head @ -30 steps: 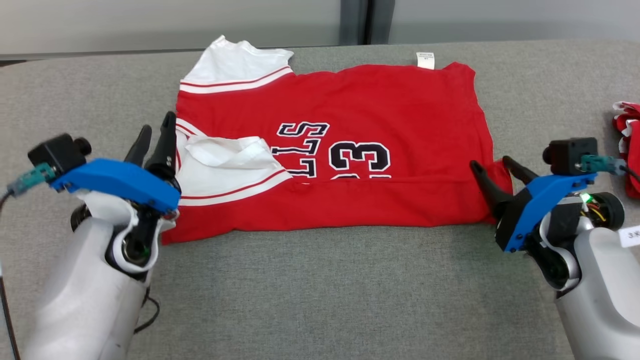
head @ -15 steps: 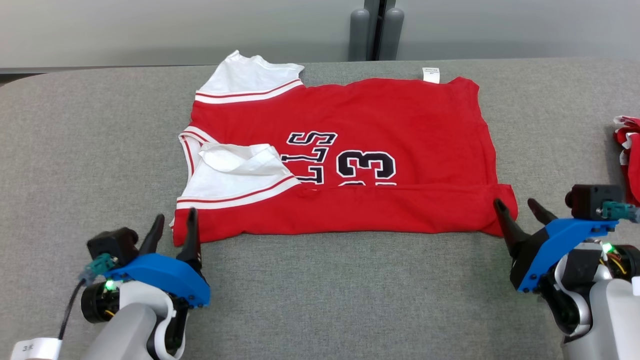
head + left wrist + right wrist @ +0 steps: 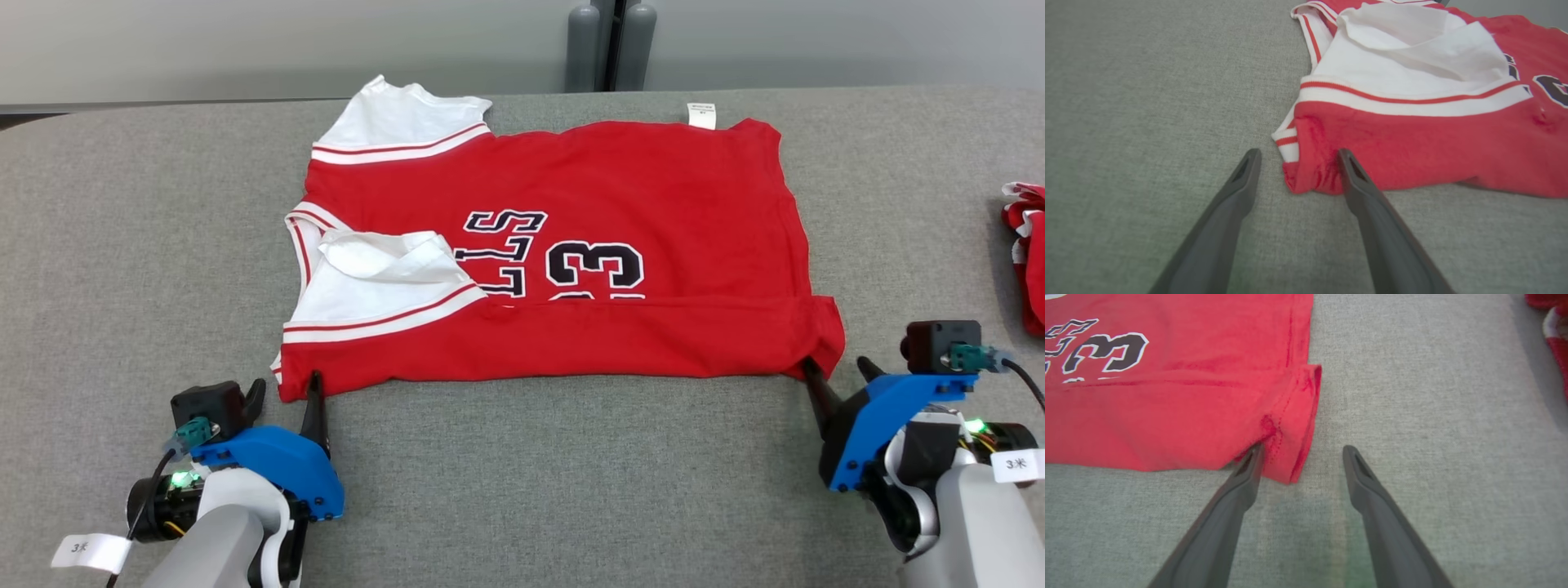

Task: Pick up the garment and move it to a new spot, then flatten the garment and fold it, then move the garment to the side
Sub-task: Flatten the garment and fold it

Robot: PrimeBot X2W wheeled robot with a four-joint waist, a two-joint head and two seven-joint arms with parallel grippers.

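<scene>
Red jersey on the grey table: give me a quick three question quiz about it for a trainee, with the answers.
1. True or false: the left gripper is shut on the jersey.
2. Which part of the jersey lies between the right gripper's open fingers? A, its near corner; B, its white label; C, its printed number.
3. Fill in: a second red-and-white garment lies at the table's ___ edge.
Key: 1 false; 2 A; 3 right.
</scene>
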